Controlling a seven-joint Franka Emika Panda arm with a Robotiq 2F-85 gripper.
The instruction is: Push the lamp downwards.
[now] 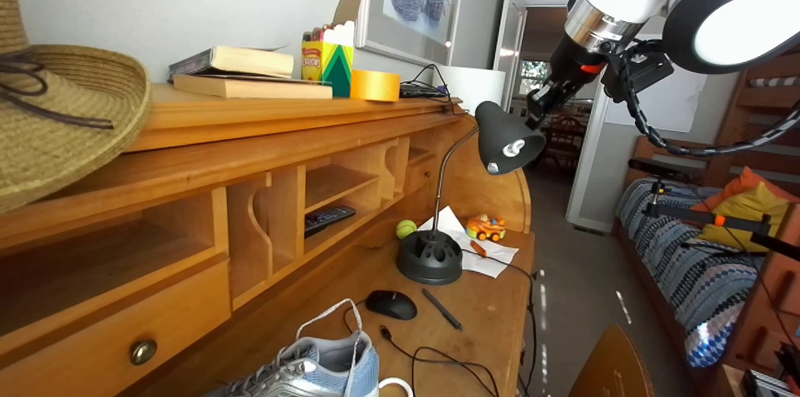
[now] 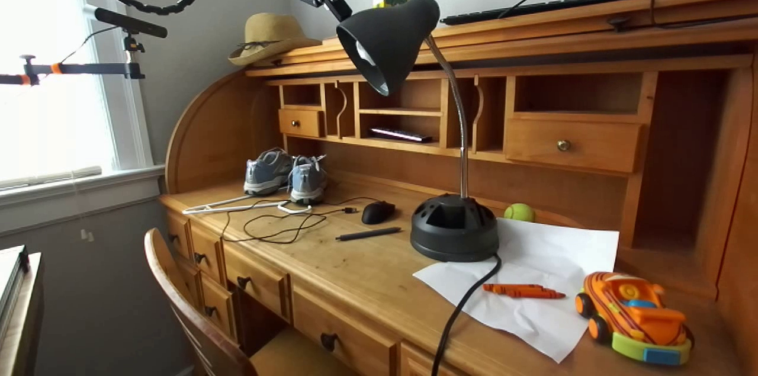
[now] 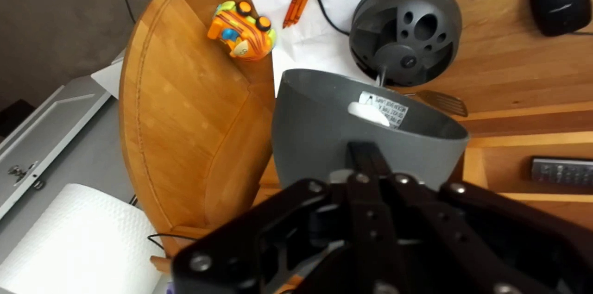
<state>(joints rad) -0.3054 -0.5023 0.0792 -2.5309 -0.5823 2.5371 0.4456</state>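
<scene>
The black lamp stands upright on the desk, its head point(image 1: 492, 125) at the top of a thin curved gooseneck point(image 2: 459, 121). The head also shows in an exterior view point(image 2: 405, 23) and fills the middle of the wrist view point(image 3: 308, 134). Its open side with the pale bulb point(image 1: 514, 147) faces down at a slant. The round base point(image 2: 455, 237) rests on the desk, partly on white paper. My gripper point(image 3: 363, 148) is shut, its fingers together with nothing between them. Its tips point(image 1: 534, 120) are at the upper outer side of the head, touching or very close; I cannot tell which.
A black mouse point(image 1: 391, 304), a pen point(image 2: 368, 234), shoes point(image 2: 308, 179) and loose cables lie on the desk. Paper point(image 2: 551, 257), orange crayons point(image 2: 524, 291) and a toy car point(image 2: 636, 314) are by the base. The hutch point(image 1: 340, 112) rises behind the lamp.
</scene>
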